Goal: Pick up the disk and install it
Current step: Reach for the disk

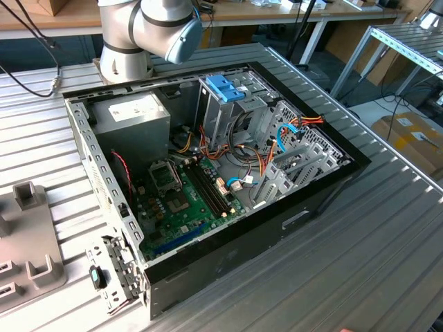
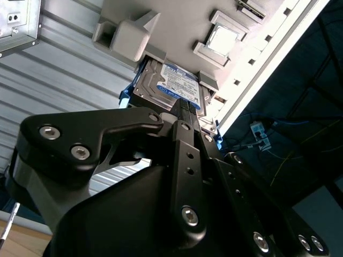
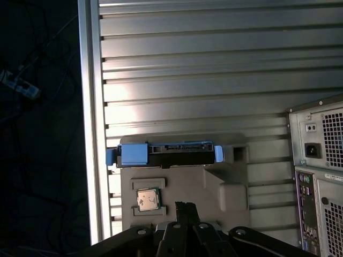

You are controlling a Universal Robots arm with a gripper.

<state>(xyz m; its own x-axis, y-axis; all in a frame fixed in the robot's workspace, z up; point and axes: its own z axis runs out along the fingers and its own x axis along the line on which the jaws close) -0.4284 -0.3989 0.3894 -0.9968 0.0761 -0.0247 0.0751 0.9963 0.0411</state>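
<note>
The flat silver disk [image 2: 167, 85], blue plastic framing its edge, sits slotted at the edge of a moulded grey holder [image 3: 214, 187] on the ribbed aluminium table [image 3: 187, 64]. The black gripper [image 3: 185, 205] hangs above, closed on nothing.

Your work surface is a wide table of ribbed silver aluminium slats [image 1: 387, 249], running from the near edge to the far side. In the first wrist view, a bright band of light [image 3: 177, 107] lies across the slats. Beyond the table's far edge stands a long wooden-topped workbench [image 1: 62, 17] on grey metal legs. At the exterior view's right is a silver metal-framed rack [image 1: 408, 48]. Below it, brown cardboard boxes [image 1: 415, 138] and loose dark cables [image 1: 401, 104] lie on the pale grey floor [image 1: 367, 111].
</note>
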